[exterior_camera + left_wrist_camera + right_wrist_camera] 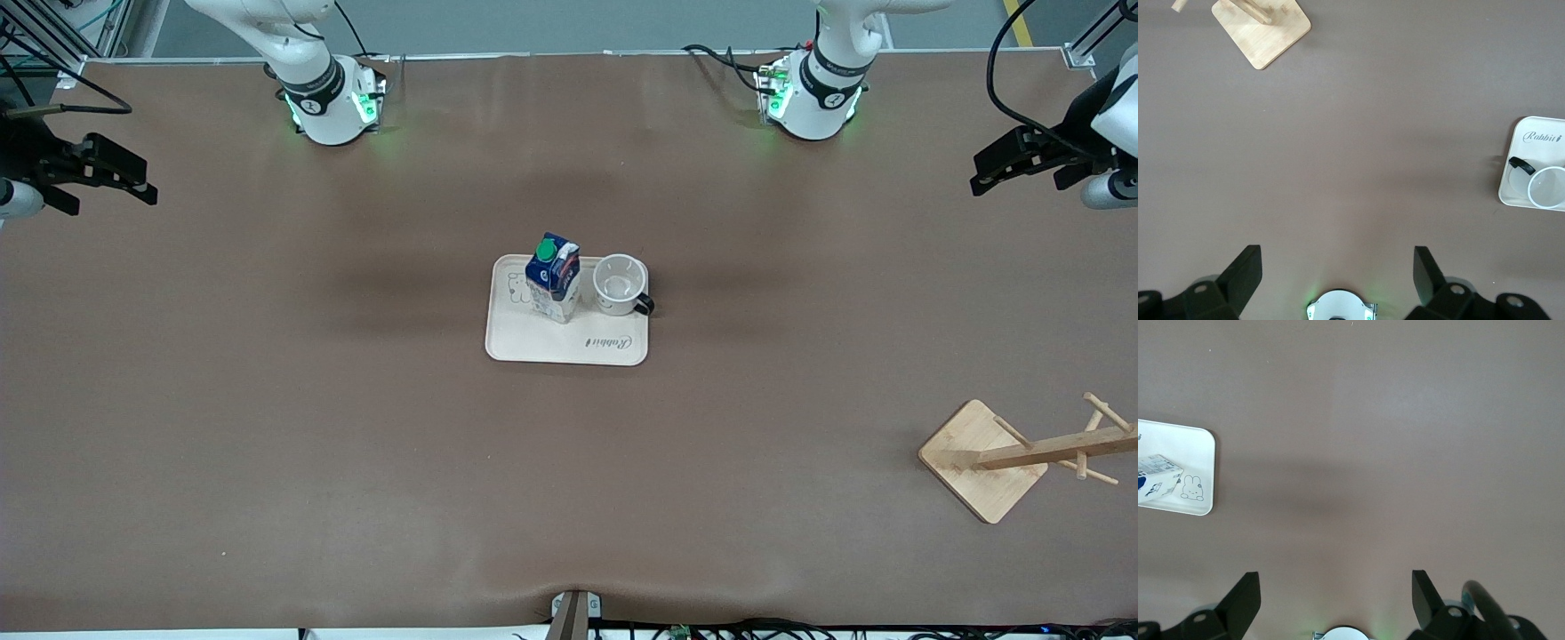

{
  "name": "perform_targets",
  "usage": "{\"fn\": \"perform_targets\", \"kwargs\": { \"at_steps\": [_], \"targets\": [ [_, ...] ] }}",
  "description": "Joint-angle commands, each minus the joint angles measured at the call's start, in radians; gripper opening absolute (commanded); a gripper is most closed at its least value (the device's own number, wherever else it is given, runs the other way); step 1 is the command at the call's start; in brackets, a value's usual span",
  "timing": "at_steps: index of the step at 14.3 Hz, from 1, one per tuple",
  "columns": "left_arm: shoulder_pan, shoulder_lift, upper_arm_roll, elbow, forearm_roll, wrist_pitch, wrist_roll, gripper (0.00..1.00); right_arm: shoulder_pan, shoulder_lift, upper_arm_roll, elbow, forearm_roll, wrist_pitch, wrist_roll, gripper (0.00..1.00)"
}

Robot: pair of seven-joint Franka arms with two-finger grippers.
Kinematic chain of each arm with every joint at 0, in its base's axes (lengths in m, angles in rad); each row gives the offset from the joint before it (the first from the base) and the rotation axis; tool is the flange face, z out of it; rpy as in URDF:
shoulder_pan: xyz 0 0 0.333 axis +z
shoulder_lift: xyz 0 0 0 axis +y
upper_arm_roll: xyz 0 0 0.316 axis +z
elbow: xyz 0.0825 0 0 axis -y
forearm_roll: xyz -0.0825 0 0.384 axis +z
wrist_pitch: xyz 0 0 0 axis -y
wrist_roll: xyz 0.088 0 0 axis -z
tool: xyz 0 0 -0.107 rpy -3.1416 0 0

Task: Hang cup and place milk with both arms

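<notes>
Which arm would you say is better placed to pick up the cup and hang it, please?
Probably the left. The cup stands on the tray on the side toward the left arm's end, where the wooden rack also stands. The left gripper is open; the milk suits the right gripper.

A pale cream rectangular tray with rounded corners (551, 342) lies flat at the middle of the brown table covering (267, 427); it bears a cursive word near its nearer edge and a small rabbit drawing. A light wooden mug stand with a square base and pegged post (982, 458) sits well apart from the tray, nearer the front camera, toward the left arm's end.
</notes>
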State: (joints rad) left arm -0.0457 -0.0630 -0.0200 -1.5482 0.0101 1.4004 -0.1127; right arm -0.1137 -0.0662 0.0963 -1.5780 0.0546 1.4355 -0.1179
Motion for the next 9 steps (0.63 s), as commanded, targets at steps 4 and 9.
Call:
{"fn": "perform_targets", "kwargs": {
  "at_steps": [4,9],
  "targets": [
    [-0.005,0.003,-0.004,0.011,-0.001,-0.015,0.008,1.00,-0.020,0.008,0.011,0.018,0.010,-0.012,0.000,1.00],
    [-0.019,0.035,-0.014,0.007,0.022,-0.015,0.016,1.00,-0.020,0.008,0.011,0.021,0.010,-0.001,-0.005,1.00]
  ]
}}
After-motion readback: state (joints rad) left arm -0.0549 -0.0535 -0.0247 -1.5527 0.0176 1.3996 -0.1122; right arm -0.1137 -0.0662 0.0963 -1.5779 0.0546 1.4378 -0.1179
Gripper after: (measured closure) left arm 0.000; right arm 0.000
